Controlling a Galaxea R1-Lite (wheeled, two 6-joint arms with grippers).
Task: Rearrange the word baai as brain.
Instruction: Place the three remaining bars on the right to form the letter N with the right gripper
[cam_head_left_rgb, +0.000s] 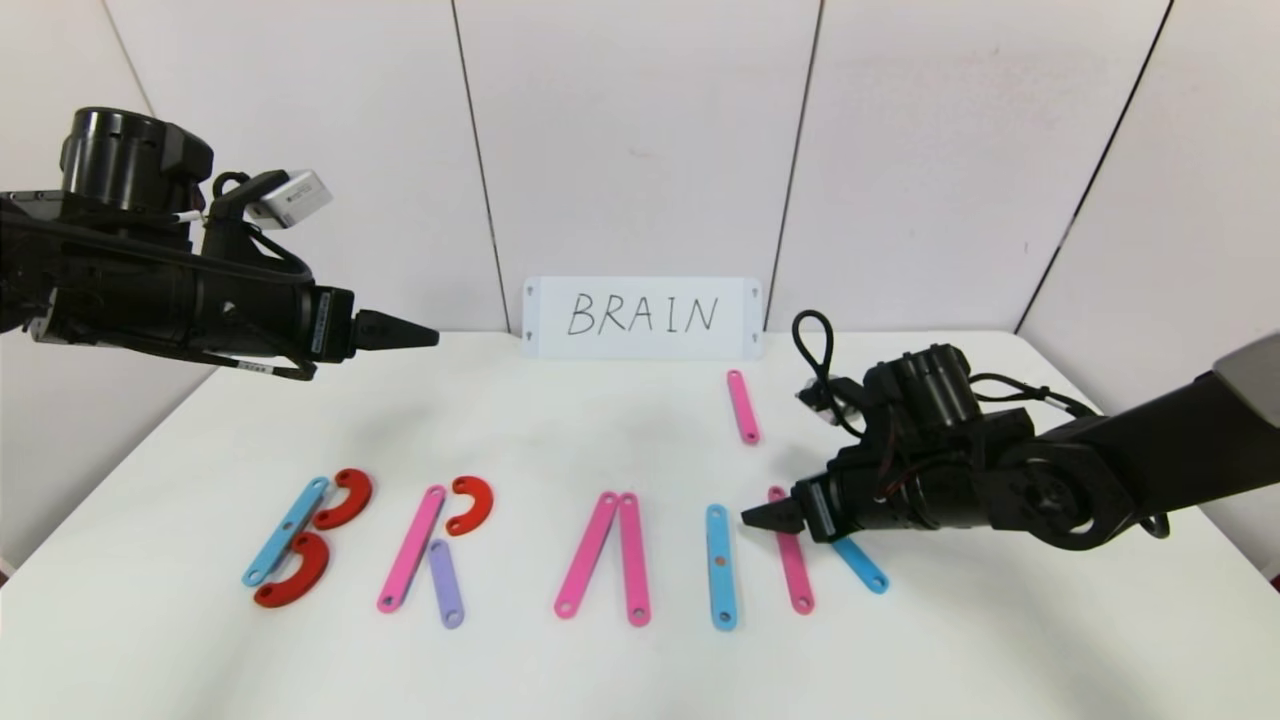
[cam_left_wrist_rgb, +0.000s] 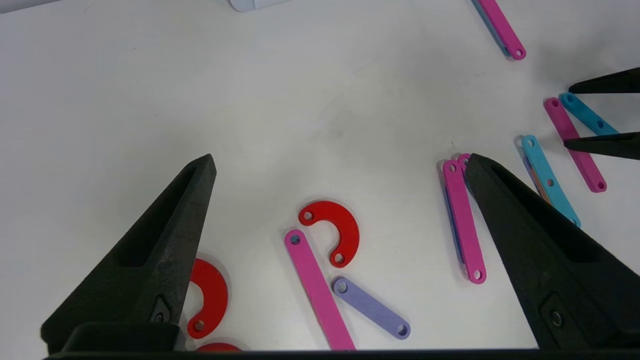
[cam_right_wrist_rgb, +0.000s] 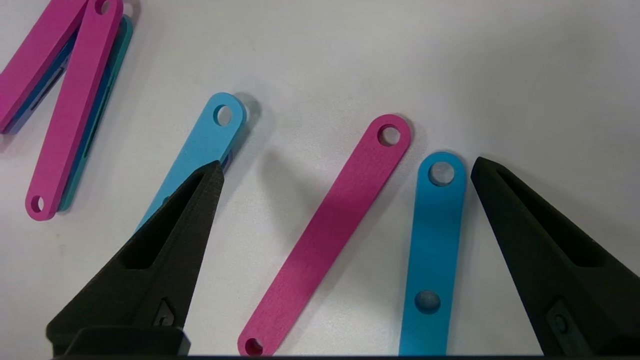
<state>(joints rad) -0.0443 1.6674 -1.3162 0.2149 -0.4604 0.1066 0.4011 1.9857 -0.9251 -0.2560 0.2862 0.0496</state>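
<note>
We hold our right gripper (cam_right_wrist_rgb: 345, 170) open over the pink flat plastic strip (cam_right_wrist_rgb: 327, 232) and blue strip (cam_right_wrist_rgb: 432, 260), to build N; the left gripper (cam_head_left_rgb: 425, 335) hangs open, parked.

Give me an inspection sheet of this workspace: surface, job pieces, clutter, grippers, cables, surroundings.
Surface: white table, flat.
Job's things: strip letters laid in a row spell B, R, A, I; the N is unfinished, with only a pink strip and a blue strip. A spare pink strip lies apart, farther back.
Clutter: nothing seen.
Grippers: left gripper open, raised at the table's left; right gripper open, low over the N strips.
Cables: black loop on the right arm.
Surroundings: BRAIN card against white wall panels.
</note>
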